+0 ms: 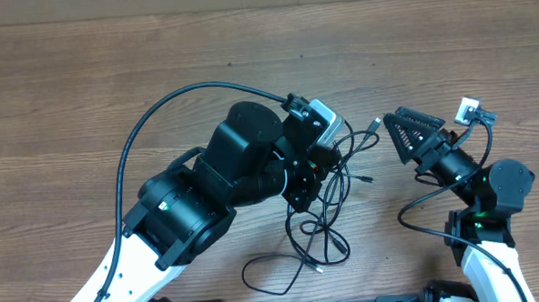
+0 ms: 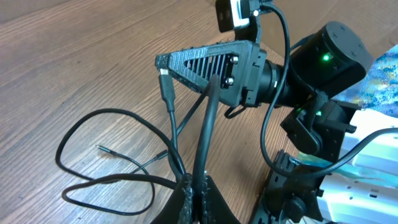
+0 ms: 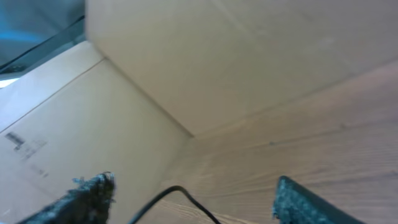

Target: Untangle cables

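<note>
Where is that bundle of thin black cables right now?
In the overhead view the cables lie mid-table between the two arms, pinched by the left gripper, with one plug end reaching toward the right gripper.

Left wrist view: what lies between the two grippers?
Cables run from the shut left gripper up toward the open right gripper, one plug near its fingertip. The overhead view shows the same.

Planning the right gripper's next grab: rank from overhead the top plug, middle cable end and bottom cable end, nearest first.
1. Top plug, just left of the right gripper.
2. Middle cable end, lower left.
3. Bottom cable end, far below, lower left.
</note>
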